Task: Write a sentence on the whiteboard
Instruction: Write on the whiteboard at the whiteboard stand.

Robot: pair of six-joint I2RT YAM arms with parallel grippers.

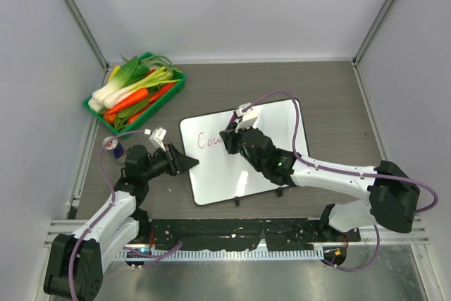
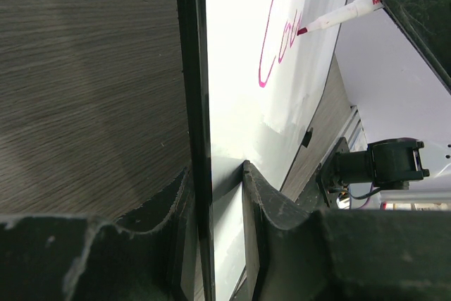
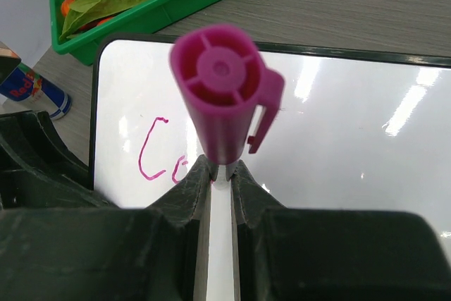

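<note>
Where the dark wood-grain table (image 1: 331,96) fills the centre of the top view, the large glossy white rectangular whiteboard (image 1: 211,177) with a thin black frame is propped at a slant at mid-frame, tilted slightly counter-clockwise.

At upper left stands the green rectangular plastic tray (image 1: 175,88). It contains white-stemmed leafy greens (image 1: 130,79), orange carrots (image 1: 130,101) and a red pepper (image 1: 161,93), heaped to the rim.

The left gripper (image 1: 189,163) is clamped on the board's left edge. In the left wrist view one finger sits on each side of the black frame.

The right gripper (image 1: 236,135) sits over the board's upper centre. Its jaws stand narrow, pinching the magenta plastic marker (image 3: 222,96), which is roughly upright with its capped end toward the wrist camera. The left wrist view shows the marker tip touching the board.

A small blue and silver drink can (image 1: 118,148) stands left of the board, below the tray.

The sentence (image 1: 208,140), in thin pink cursive, occupies the board's upper left. Only "Cou" is legible.
</note>
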